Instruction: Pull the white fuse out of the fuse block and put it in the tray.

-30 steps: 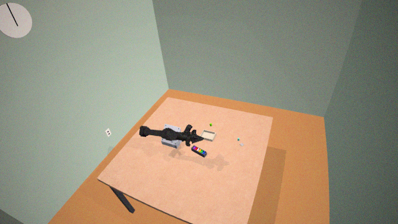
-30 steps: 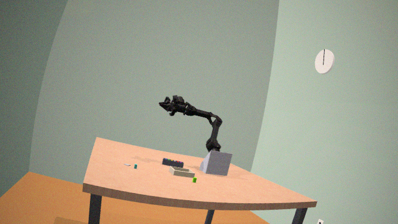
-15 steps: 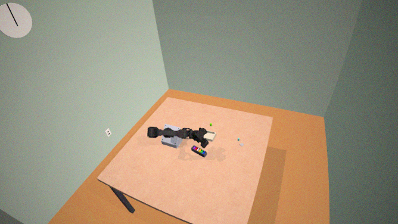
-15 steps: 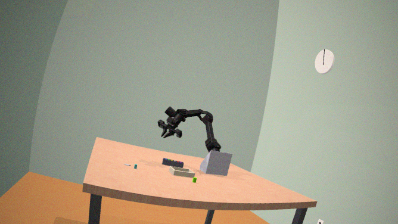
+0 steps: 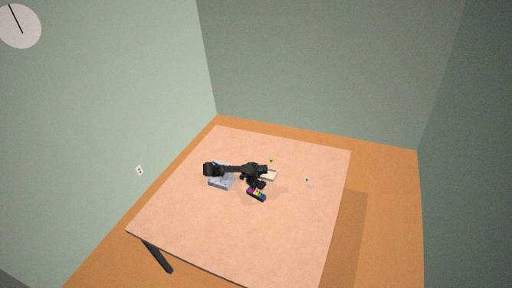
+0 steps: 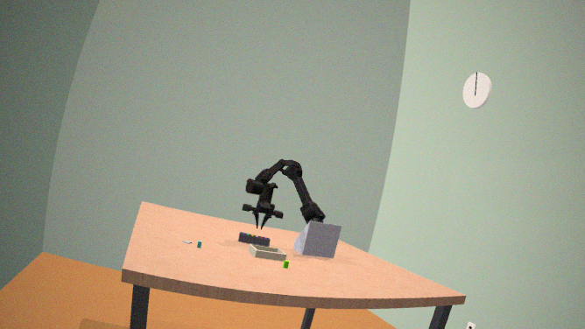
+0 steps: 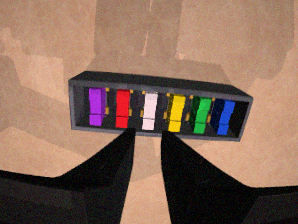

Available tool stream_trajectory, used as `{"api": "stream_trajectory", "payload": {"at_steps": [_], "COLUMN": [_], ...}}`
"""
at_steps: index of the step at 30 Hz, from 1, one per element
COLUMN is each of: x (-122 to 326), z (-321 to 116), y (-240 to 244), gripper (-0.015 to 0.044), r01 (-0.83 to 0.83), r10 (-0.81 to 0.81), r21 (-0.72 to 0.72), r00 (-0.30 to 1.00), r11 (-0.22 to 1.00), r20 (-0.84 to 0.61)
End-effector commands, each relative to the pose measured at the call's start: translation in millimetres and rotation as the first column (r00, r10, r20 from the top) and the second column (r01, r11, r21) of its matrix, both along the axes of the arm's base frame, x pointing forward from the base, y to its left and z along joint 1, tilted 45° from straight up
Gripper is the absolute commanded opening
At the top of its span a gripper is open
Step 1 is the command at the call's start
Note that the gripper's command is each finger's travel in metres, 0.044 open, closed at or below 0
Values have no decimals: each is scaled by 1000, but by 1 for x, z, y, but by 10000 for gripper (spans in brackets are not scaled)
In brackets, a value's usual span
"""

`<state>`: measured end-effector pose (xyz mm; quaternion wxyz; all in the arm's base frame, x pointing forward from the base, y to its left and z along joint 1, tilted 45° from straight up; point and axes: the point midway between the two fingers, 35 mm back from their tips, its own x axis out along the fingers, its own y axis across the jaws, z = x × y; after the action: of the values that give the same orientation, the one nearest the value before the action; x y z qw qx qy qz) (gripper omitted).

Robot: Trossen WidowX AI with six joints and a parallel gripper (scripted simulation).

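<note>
The white fuse (image 7: 149,111) sits upright in the dark fuse block (image 7: 160,84), apparently third from left; the tray (image 6: 267,252) lies beside it.

A bare room set up as a test cell: plain green walls (image 5: 115,96), an orange floor (image 5: 383,230), a wall clock (image 6: 476,89) and a socket (image 5: 139,170). One wooden table (image 6: 210,271) stands in the corner. On it, an arm (image 6: 302,188) is bolted to a grey base (image 6: 319,240).
</note>
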<state>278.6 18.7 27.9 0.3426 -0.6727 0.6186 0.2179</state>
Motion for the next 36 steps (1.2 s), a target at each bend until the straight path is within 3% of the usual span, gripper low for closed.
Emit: {"api": "stream_trajectory", "payload": {"at_steps": [1, 36], "x": [-1, 6], "z": [0, -22], "y": [-1, -21], "gripper": [74, 74], "r01": [-1, -1], "r10": [1, 1], "r21": [-17, -18], "r00": [1000, 1000], "r11": [1000, 1000], "r20": [-4, -4]}}
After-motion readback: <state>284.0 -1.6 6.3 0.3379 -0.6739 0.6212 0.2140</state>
